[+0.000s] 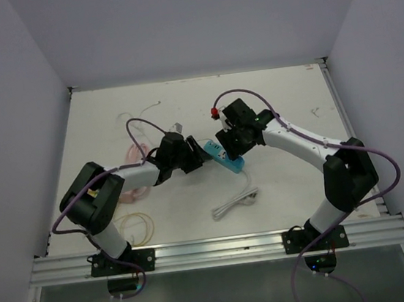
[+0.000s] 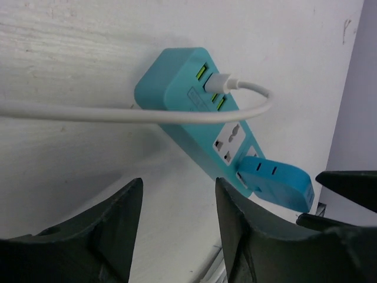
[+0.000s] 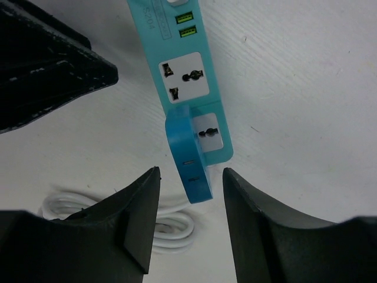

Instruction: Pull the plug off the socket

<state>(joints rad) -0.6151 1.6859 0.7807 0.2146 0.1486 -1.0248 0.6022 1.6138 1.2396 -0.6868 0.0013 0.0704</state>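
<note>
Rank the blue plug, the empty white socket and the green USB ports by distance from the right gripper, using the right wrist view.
1. Blue plug: nearest, between the open fingers of the right gripper.
2. Empty white socket: next, farther up the strip.
3. Green USB ports: farthest, at the top of the view.

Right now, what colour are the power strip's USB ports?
Lime green; the USB ports show best in the right wrist view.

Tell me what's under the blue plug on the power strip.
The blue plug sits on the power strip, covering part of the end socket, whose white face shows beside it. The plug's pins and the holes they enter are hidden.
</note>
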